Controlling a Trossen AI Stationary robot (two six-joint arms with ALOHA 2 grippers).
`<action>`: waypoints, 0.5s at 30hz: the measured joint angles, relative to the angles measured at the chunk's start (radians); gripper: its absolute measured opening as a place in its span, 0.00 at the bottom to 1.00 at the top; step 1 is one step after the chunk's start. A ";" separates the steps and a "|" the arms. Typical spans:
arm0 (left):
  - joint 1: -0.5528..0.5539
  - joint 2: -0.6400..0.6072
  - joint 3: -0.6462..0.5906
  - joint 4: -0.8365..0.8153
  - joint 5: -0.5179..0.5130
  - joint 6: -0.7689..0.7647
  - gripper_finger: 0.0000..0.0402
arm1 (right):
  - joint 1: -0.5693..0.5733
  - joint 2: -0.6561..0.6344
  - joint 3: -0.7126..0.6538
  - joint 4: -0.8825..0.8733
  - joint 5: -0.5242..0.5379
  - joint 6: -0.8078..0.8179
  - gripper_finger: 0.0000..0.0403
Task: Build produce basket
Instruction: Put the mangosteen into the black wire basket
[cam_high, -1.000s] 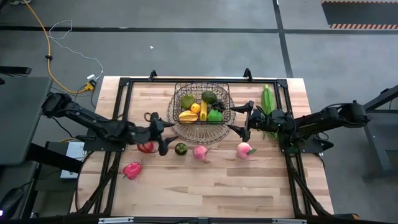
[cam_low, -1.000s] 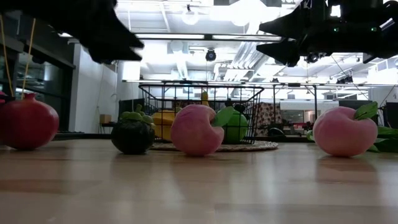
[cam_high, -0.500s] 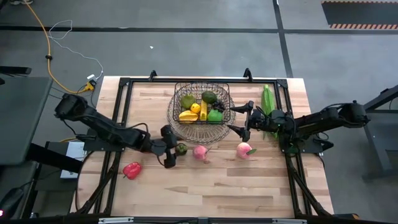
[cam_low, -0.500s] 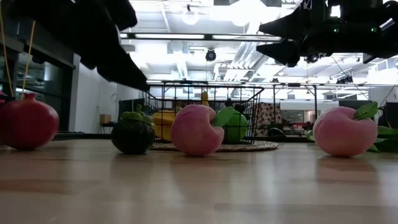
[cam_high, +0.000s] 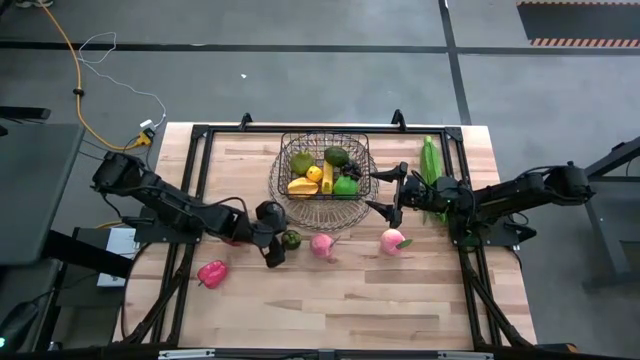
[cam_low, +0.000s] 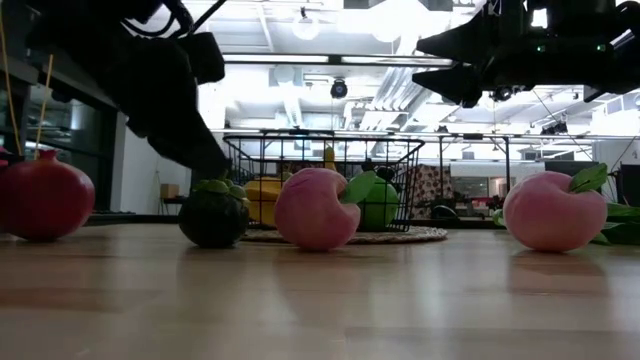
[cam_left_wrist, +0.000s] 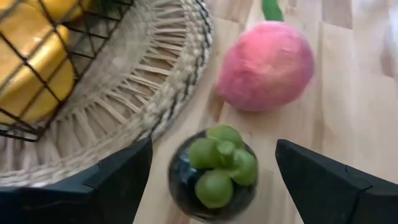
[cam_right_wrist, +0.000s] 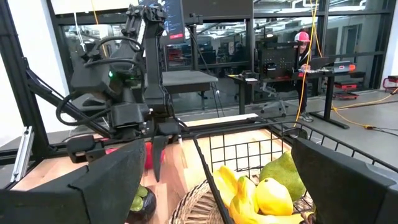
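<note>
floor (cam_high: 300, 60) grey — yellow cable (cam_high: 72, 70) | ceiling lights (cam_low: 300, 25) bright | desks (cam_right_wrist: 186, 78) beyond

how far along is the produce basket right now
Partly done: the basket already holds several pieces. In hand: the left claw, open, is around the dark green-topped fruit, not gripping. Left: two pink peaches, the red pepper, the green husk. The right claw waits open beside the basket.

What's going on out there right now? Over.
Left gripper open over the dark green-capped fruit, not gripping. Right gripper open, waiting beside the basket. Nothing blocking.
</note>
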 joint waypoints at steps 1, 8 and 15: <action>-0.004 0.000 0.000 0.000 0.004 0.000 0.82 | 0.000 0.000 0.000 0.000 0.000 0.000 0.97; -0.008 0.000 0.000 0.000 -0.002 0.009 0.82 | 0.000 0.000 0.000 0.000 0.000 0.000 0.97; 0.005 0.103 0.001 0.010 0.005 0.012 0.82 | 0.000 0.000 0.000 0.000 0.000 0.000 0.97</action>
